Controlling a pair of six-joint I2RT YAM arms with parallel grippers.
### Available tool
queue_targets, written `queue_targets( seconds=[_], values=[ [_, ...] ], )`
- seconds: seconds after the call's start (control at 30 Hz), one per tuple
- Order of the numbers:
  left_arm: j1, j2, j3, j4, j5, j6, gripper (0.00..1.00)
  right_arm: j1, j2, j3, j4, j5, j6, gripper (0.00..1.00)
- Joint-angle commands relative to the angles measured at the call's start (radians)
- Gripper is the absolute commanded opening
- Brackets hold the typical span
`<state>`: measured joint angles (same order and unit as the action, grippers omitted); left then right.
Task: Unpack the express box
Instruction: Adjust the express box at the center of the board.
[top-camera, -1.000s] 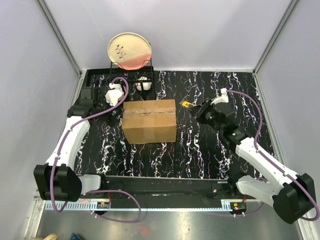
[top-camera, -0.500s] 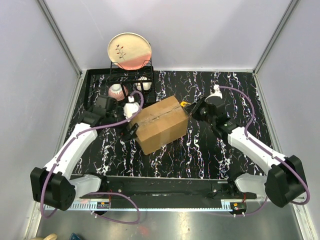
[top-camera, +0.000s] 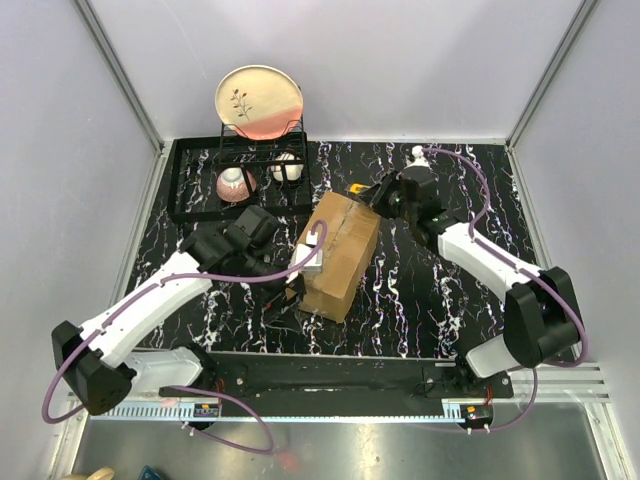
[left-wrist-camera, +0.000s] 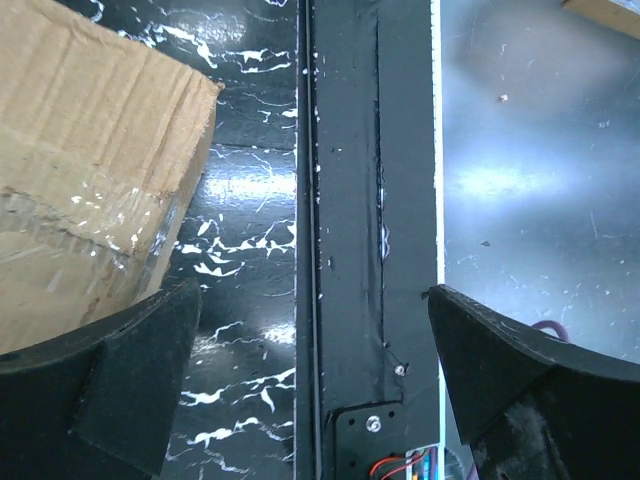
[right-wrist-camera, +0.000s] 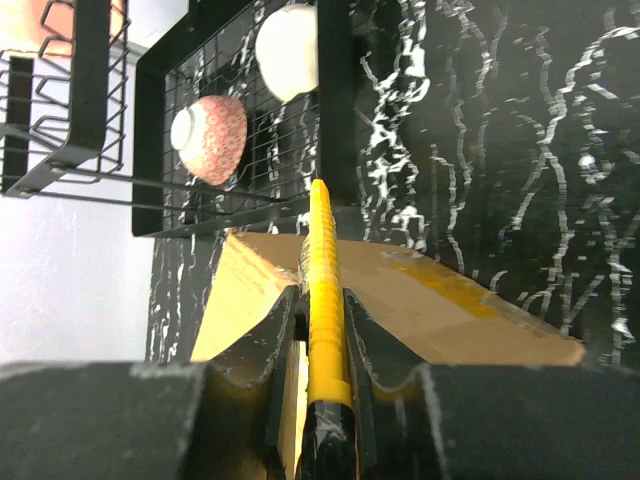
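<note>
**Getting ready to cut the box open**

On the big black table (top-camera: 440, 300) the brown box (top-camera: 340, 250) sits near the middle, turned at a slant. Its flaps are shut and shiny tape runs along the seam, so the unpacking has not really begun.

The left gripper (left-wrist-camera: 312, 330) is wide apart with nothing in it. It is held high at the near end of the box, with one finger (left-wrist-camera: 130, 390) just beside the cardboard. I cannot tell if it touches. The right gripper (right-wrist-camera: 322, 300) is squeezed tight on a thin yellow cutter (right-wrist-camera: 325, 250). The cutter points over the far top edge of the box.

What could go wrong? The box is loose. If the cutter pushes on it and the left gripper does not hold it steady, the box may slide or spin, and the cut may miss the tape. If the cutter goes in too deep, it may hurt what is inside. The cutter is thin, so a sideways push may twist it in the grip.

Now the holders. Nobody can see inside the box. Behind it stands a black wire rack (top-camera: 178, 180). A round plate (top-camera: 259, 100) with a pink part stands up at its back. A pink bowl (top-camera: 233, 184) and a small white bowl (top-camera: 286, 168) lie in its lower part.
</note>
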<state>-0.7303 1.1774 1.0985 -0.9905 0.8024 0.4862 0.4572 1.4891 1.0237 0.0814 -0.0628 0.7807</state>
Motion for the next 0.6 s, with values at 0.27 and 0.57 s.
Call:
queue_targets(
  seconds=[0.27, 0.57],
  values=[
    [0.379, -0.084, 0.051, 0.013, -0.354, 0.246, 0.99, -0.088, -0.401, -0.025, -0.331, 0.093, -0.104, 0.00],
    [0.295, 0.074, -0.066, 0.303, -0.431, 0.098, 0.99, -0.086, -0.437, -0.257, -0.284, 0.020, 0.026, 0.00]
  ],
)
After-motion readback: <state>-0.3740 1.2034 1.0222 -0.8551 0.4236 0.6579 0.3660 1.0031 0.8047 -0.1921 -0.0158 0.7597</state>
